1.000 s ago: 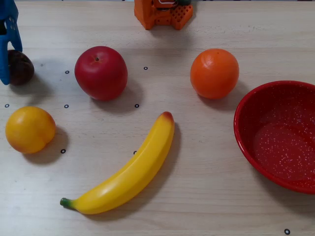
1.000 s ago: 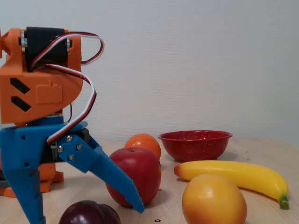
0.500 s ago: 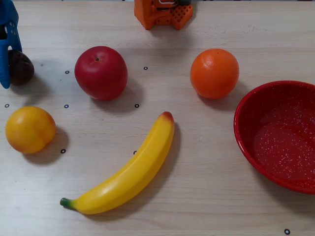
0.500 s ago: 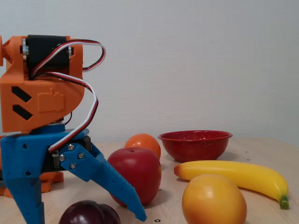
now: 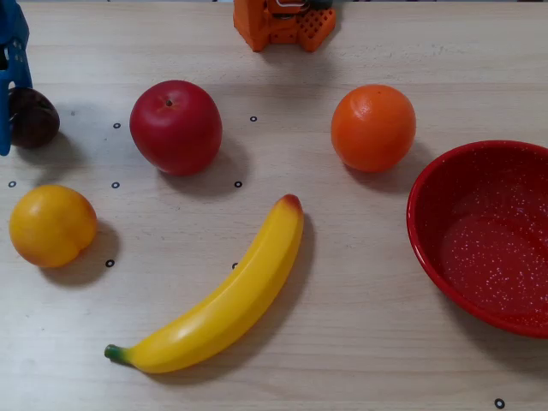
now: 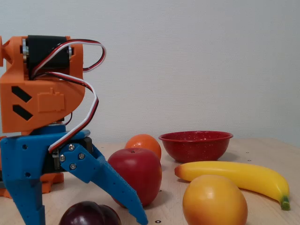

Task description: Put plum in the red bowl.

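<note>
Straddling the plum (image 6: 89, 214), the blue pincer (image 6: 86, 218) is seen in the fixed view with its two fingers spread wide apart, one finger on each side of the fruit, and nothing is gripped between them. The fingertips reach down close to the table (image 6: 262, 150), but contact with the plum cannot be confirmed from this view. In the overhead view only a small part of the pincer (image 5: 8, 103) is shown at the far left edge, with the plum (image 5: 32, 117) lying just beside it on the table (image 5: 342, 300).

Further out, the red apple (image 5: 175, 127) is found near the plum, and the yellow-orange fruit (image 5: 52, 225) is placed below it in the overhead view. The banana (image 5: 224, 297) lies in the middle, and the orange (image 5: 373, 128) is placed toward the right. The red bowl (image 5: 514, 171) stands at the far right edge, well apart from the plum, and it is seen to be empty.

The task is judged to be at an early stage. The approach is nearly finished, but the plum is not yet grasped or lifted. The closing of the fingers, the lift, the long carry across the table past the other fruits, and the release into the bowl are all left to be done.
</note>
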`<state>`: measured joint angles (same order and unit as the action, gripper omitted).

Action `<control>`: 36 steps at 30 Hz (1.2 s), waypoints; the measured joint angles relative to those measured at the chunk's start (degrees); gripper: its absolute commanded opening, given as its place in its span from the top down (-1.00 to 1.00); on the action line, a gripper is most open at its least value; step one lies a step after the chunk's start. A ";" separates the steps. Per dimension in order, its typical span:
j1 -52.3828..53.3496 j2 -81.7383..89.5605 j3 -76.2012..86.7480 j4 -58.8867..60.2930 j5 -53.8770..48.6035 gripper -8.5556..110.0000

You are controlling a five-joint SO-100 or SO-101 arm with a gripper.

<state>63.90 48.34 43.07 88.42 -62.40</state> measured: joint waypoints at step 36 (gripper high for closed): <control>-3.16 -1.58 0.00 0.26 -0.09 0.16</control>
<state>60.73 46.76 43.07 88.68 -62.49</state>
